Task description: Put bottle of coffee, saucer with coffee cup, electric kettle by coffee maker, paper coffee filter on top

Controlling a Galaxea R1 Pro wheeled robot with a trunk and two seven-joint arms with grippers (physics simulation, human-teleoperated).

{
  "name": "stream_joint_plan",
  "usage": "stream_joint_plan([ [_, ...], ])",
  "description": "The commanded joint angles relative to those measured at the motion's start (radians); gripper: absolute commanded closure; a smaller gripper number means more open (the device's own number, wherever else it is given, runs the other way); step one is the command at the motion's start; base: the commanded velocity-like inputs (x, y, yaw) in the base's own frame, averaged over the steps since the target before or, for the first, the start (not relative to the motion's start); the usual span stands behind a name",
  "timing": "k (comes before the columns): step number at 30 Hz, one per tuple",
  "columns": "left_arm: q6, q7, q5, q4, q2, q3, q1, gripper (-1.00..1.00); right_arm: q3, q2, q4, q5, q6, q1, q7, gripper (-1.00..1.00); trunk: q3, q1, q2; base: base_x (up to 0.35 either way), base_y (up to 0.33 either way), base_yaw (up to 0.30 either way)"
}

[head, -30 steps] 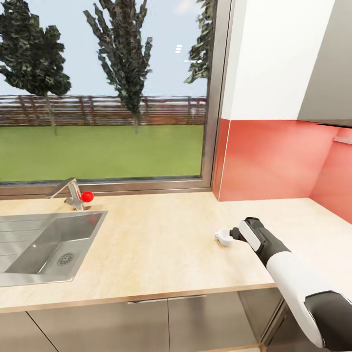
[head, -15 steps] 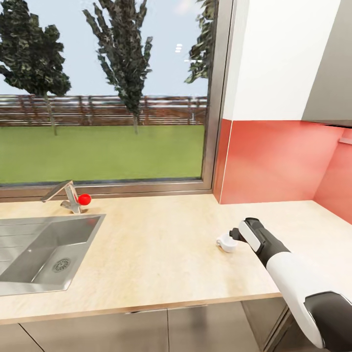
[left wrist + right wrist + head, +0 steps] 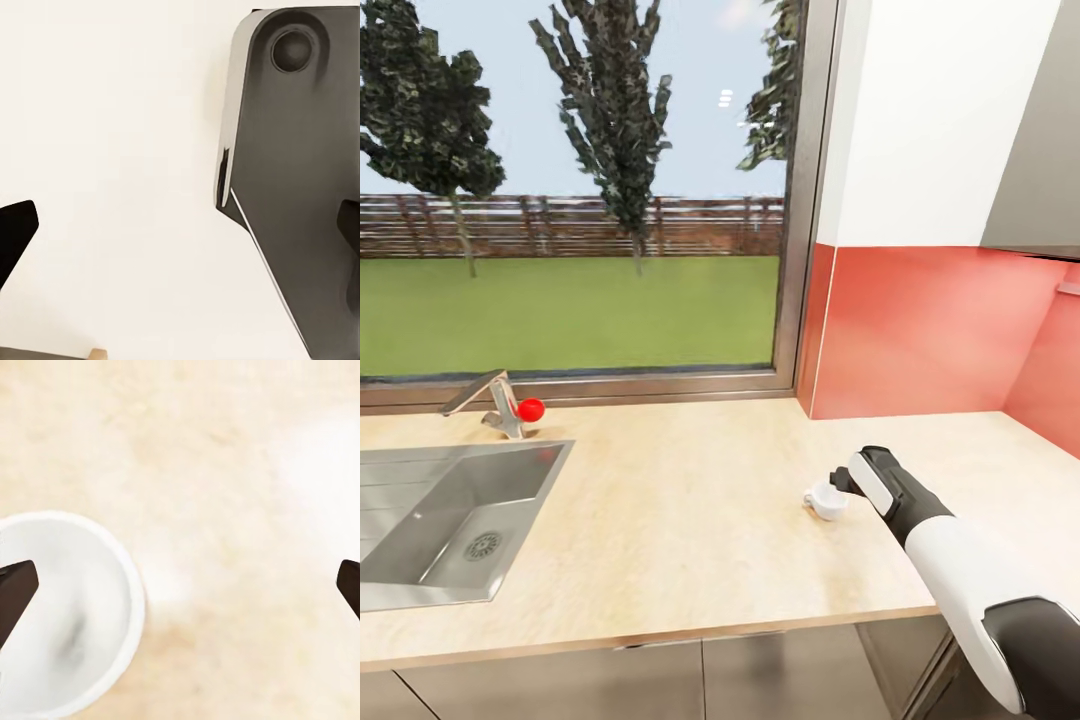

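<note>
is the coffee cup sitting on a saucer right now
No, the cup rests directly on the bare countertop.

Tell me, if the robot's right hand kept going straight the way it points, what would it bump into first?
Probably the countertop. The right hand points down at it, fingers wide apart. The white coffee cup sits by one finger, so it might get nudged too.

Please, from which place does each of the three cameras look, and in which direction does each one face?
Head view: on the head, facing forward and down over the countertop, sink and window; right arm and right claw at the coffee cup.
Left wrist view: near the left claw, facing a pale surface and a grey panel; dark fingertips at the edges.
Right wrist view: above the countertop, looking down; fingertips wide apart.
Shared: the coffee cup, in head and right wrist views.
</note>
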Motion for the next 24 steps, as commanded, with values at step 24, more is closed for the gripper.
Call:
stream_joint_plan([
  [24,-0.002,0.002,-0.010,0.000,0.000,0.007,0.000,-1.00,0.010,0.006,0.043,-0.012,0.001,0.001,-0.007,-1.00,-0.002,0.001,-0.002,0.004,0.000,0.000],
])
